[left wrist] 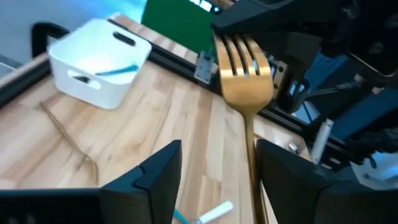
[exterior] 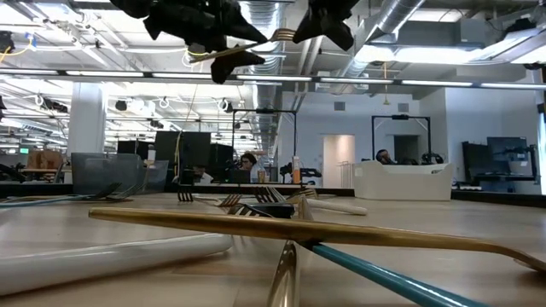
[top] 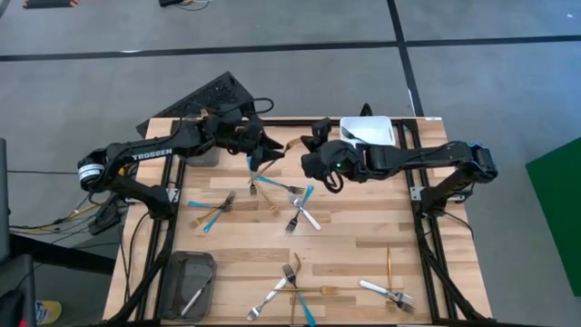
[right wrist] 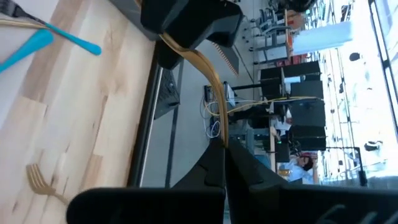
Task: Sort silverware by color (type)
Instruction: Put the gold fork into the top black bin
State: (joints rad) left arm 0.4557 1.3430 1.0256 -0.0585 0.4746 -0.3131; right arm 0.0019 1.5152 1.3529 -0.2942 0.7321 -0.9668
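Both arms raised mid-table, right gripper (right wrist: 225, 163) clamped on gold fork (left wrist: 244, 74), left gripper (left wrist: 217, 168) spread around it

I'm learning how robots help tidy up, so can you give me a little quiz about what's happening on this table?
1. What colour is the fork that the right gripper is clamped on above the table?
A. blue
B. gold
C. silver
2. True or false: the left gripper has its fingers open around the fork's handle.
3. Fill in the missing word: the white bin holds a ____-handled utensil.

Key: 1 B; 2 true; 3 blue.
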